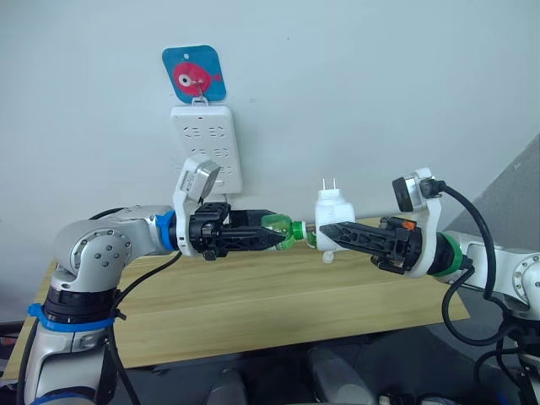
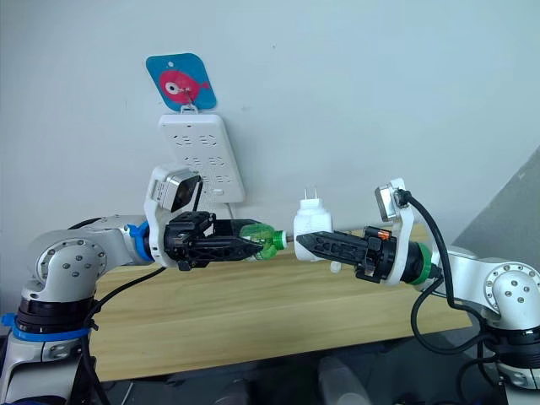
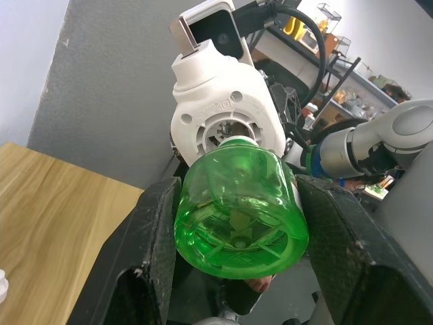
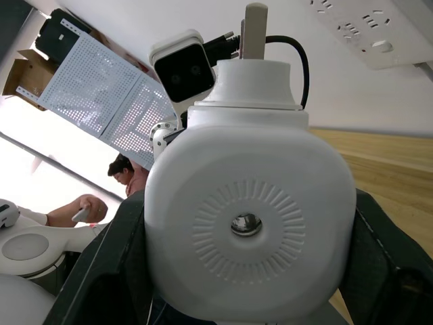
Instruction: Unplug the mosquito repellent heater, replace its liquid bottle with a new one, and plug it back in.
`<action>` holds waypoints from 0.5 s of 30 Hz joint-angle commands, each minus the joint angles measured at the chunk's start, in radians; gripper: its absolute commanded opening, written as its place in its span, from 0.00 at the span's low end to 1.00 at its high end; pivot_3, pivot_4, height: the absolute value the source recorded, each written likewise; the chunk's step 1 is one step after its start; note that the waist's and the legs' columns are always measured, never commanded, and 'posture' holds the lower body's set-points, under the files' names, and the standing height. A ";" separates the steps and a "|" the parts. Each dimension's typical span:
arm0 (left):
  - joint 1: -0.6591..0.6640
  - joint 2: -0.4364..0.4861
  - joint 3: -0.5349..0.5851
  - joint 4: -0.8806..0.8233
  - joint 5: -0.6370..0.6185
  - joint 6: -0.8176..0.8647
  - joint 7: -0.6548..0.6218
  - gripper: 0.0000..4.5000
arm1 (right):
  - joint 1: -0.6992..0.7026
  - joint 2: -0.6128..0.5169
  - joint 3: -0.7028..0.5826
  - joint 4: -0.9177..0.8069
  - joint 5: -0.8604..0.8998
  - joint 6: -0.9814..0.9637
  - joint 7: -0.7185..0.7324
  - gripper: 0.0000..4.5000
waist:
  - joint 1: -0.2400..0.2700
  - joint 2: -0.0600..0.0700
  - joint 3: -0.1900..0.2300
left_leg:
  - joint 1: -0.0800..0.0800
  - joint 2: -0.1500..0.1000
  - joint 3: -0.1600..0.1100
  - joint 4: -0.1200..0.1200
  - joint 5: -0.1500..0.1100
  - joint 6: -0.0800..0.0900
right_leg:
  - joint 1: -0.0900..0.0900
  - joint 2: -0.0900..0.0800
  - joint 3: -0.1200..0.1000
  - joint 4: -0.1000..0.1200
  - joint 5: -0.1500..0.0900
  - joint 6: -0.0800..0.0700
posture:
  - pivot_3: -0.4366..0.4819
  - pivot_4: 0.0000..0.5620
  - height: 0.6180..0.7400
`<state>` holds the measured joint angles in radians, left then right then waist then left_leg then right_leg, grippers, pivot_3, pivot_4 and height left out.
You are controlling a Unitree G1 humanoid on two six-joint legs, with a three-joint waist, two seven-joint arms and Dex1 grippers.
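The mosquito repellent heater (image 1: 333,209), a small white rounded unit with two prongs pointing up, hangs above the wooden table with my right gripper (image 1: 325,232) shut on its sides. In the right wrist view the heater (image 4: 250,223) shows its face with a dark centre hole. A green liquid bottle (image 1: 283,229) lies sideways in my left gripper (image 1: 274,239), which is shut on it. The bottle (image 3: 240,203) has its neck at the round opening in the heater's underside (image 3: 223,112). How deep the neck sits is hidden.
A long white power strip (image 1: 207,143) hangs on the wall under a blue fish hook (image 1: 194,74), behind my left arm. A small white object (image 1: 327,256) lies on the wooden table (image 1: 253,312) below the heater. A person (image 4: 125,177) sits in the background.
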<state>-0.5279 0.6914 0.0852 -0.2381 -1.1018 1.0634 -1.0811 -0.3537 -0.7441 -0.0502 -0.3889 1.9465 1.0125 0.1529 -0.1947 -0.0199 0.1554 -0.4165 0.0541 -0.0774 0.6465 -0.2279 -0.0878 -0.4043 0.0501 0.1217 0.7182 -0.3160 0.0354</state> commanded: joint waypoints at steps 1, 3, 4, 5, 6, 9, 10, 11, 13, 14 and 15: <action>-0.013 -0.011 0.009 -0.013 -0.003 -0.016 0.005 0.52 | -0.019 -0.010 0.003 -0.039 0.026 0.002 0.021 0.67 | 0.000 0.000 0.000 | 0.000 0.000 0.000 0.000 0.000 0.000 | 0.000 0.000 0.000 0.000 0.000 0.000 | 0.26 0.14 0.91; -0.021 -0.017 0.009 -0.010 -0.004 -0.016 0.008 0.52 | -0.021 -0.014 0.009 -0.045 0.026 0.004 0.024 0.67 | 0.000 0.000 0.000 | 0.000 0.000 0.000 0.000 0.000 0.000 | 0.000 0.000 0.000 0.000 0.000 0.000 | 0.26 0.14 0.91; -0.024 -0.018 0.007 -0.010 -0.003 -0.016 0.007 0.52 | -0.022 -0.015 0.011 -0.046 0.026 0.004 0.023 0.67 | 0.000 0.000 0.000 | 0.000 0.000 0.000 0.000 0.000 0.000 | 0.000 0.000 0.000 0.000 0.000 0.000 | 0.26 0.14 0.91; -0.025 -0.019 0.006 -0.012 -0.002 -0.016 0.005 0.52 | -0.024 -0.017 0.014 -0.047 0.026 0.004 0.023 0.67 | 0.000 0.000 0.000 | 0.000 0.000 0.000 0.000 0.000 0.000 | 0.000 0.000 0.000 0.000 0.000 0.000 | 0.26 0.14 0.91; -0.027 -0.019 0.004 -0.012 -0.001 -0.015 0.003 0.52 | -0.026 -0.019 0.015 -0.047 0.026 0.005 0.024 0.67 | 0.000 0.000 0.000 | 0.000 0.000 0.000 0.000 0.000 0.000 | 0.000 0.000 0.000 0.000 0.000 0.000 | 0.27 0.14 0.91; -0.027 -0.021 0.000 -0.023 -0.001 -0.016 0.003 0.52 | -0.036 -0.038 0.031 -0.060 0.026 0.014 0.023 0.67 | 0.000 0.000 0.000 | 0.000 0.000 0.000 0.000 0.000 0.000 | 0.000 0.000 0.000 0.000 0.000 0.000 | 0.27 0.14 0.91; -0.028 -0.022 0.000 -0.024 -0.001 -0.016 0.004 0.52 | -0.039 -0.045 0.037 -0.063 0.026 0.017 0.023 0.67 | 0.000 0.000 0.000 | 0.000 0.000 0.000 0.000 0.000 0.000 | 0.000 0.000 0.000 0.000 0.000 0.000 | 0.27 0.14 0.91; -0.028 -0.020 -0.002 -0.026 0.003 -0.018 0.001 0.52 | -0.041 -0.046 0.039 -0.064 0.026 0.015 0.024 0.67 | 0.000 0.000 0.000 | 0.000 0.000 0.000 0.000 0.000 0.000 | 0.000 0.000 0.000 0.000 0.000 0.000 | 0.27 0.14 0.91; -0.028 -0.016 -0.005 -0.028 0.009 -0.020 -0.005 0.52 | -0.045 -0.044 0.041 -0.062 0.026 0.009 0.025 0.67 | 0.000 0.000 -0.001 | 0.000 0.000 0.000 0.000 0.000 0.000 | 0.000 0.000 0.000 0.000 0.000 0.000 | 0.27 0.14 0.91; -0.025 -0.010 -0.010 -0.031 0.018 -0.024 -0.012 0.52 | -0.048 -0.041 0.041 -0.059 0.026 0.004 0.023 0.67 | 0.000 0.000 -0.001 | 0.000 0.000 0.000 0.000 0.000 0.000 | 0.000 0.000 0.000 0.000 0.000 0.000 | 0.27 0.14 0.91; -0.023 -0.007 -0.013 -0.033 0.025 -0.027 -0.017 0.52 | -0.050 -0.040 0.041 -0.057 0.026 0.002 0.023 0.67 | 0.000 0.000 -0.001 | 0.000 0.000 0.000 0.000 0.000 0.000 | 0.000 0.000 0.000 0.000 0.000 0.000 | 0.27 0.14 0.91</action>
<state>-0.5287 0.6837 0.0843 -0.2339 -1.0840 1.0614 -1.0845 -0.3758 -0.7892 -0.0245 -0.3891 1.9465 1.0121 0.1542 -0.1947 -0.0200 0.1549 -0.4164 0.0540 -0.0774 0.6465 -0.2279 -0.0877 -0.4043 0.0501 0.1216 0.7184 -0.3160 0.0354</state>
